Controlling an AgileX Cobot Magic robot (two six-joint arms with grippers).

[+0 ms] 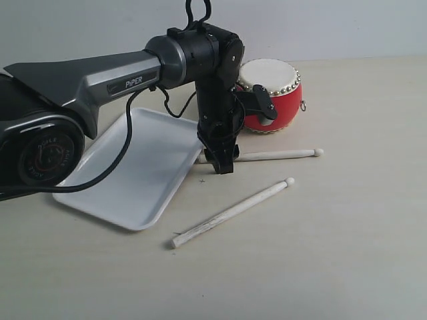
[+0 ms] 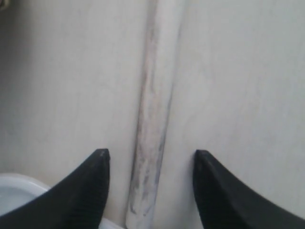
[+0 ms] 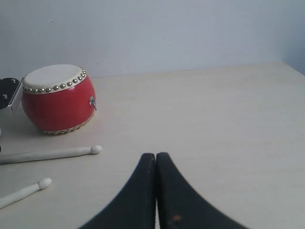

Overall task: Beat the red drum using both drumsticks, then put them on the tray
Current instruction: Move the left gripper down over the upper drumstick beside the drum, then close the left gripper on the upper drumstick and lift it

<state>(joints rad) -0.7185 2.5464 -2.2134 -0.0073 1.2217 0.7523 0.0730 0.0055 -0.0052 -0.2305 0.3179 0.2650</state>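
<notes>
Pickup of far drumstick (image 1: 277, 155): left gripper (image 1: 223, 163) spread wide, astride the butt end, nothing held.

Stick flat on table (image 1: 347, 253), butt just beside right edge of tray (image 1: 127, 200), ball tip to the right; near drumstick (image 1: 233, 211) apart, closer in; red drum (image 1: 270, 97) far, slightly right of that gripper. Right gripper (image 3: 156, 155) pressed closed, empty. Best handled thus: centre stick between jaws, lower to tabletop, close squarely; mind tray rim close by one finger.
</notes>
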